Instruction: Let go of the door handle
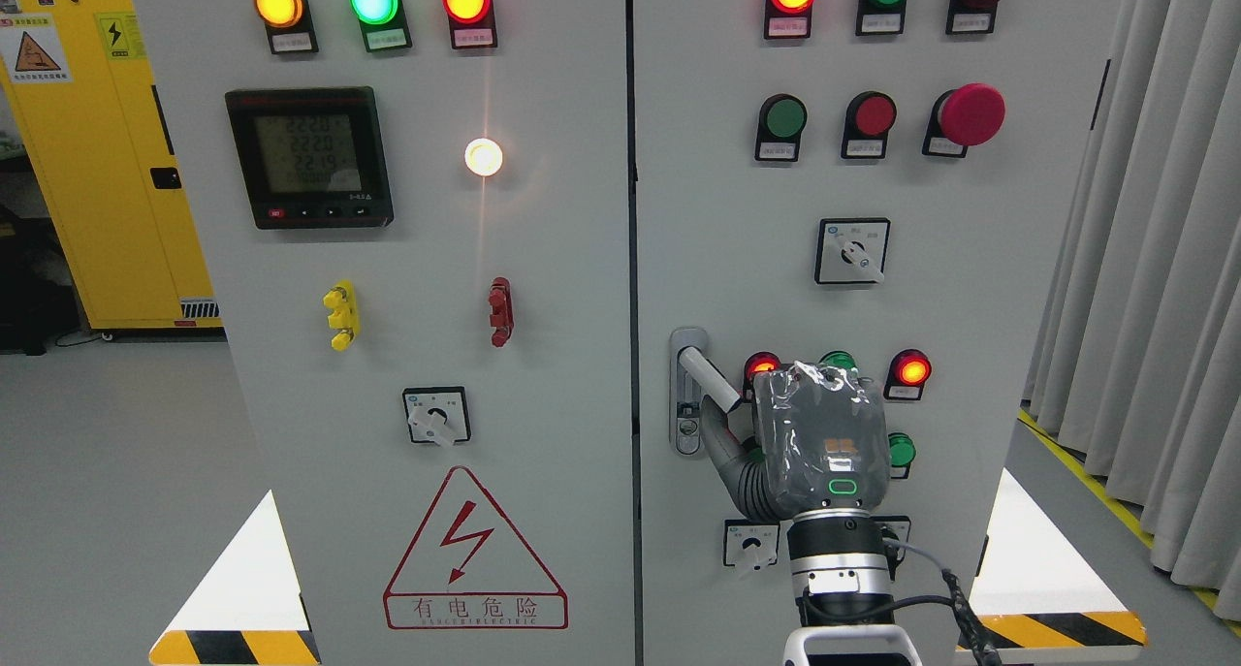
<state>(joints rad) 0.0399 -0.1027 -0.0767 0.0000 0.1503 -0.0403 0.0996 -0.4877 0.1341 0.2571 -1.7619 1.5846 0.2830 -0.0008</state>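
Observation:
The silver door handle (711,379) sticks out from its lock plate (686,424) at the left edge of the right cabinet door (970,356) and slants down to the right. My right hand (819,443), wrapped in grey film, comes up from the bottom edge and is just right of the handle's free end. Its dark thumb (725,448) curves up under the handle and touches it. The other fingers are hidden behind the back of the hand. The left arm is not in view.
The right door carries indicator lamps, push buttons, a red mushroom button (970,113) and rotary switches (851,251). The left door (388,356) has a meter (308,157) and a high-voltage warning sign (475,555). A yellow cabinet (97,162) stands at the far left and curtains (1154,259) hang at the right.

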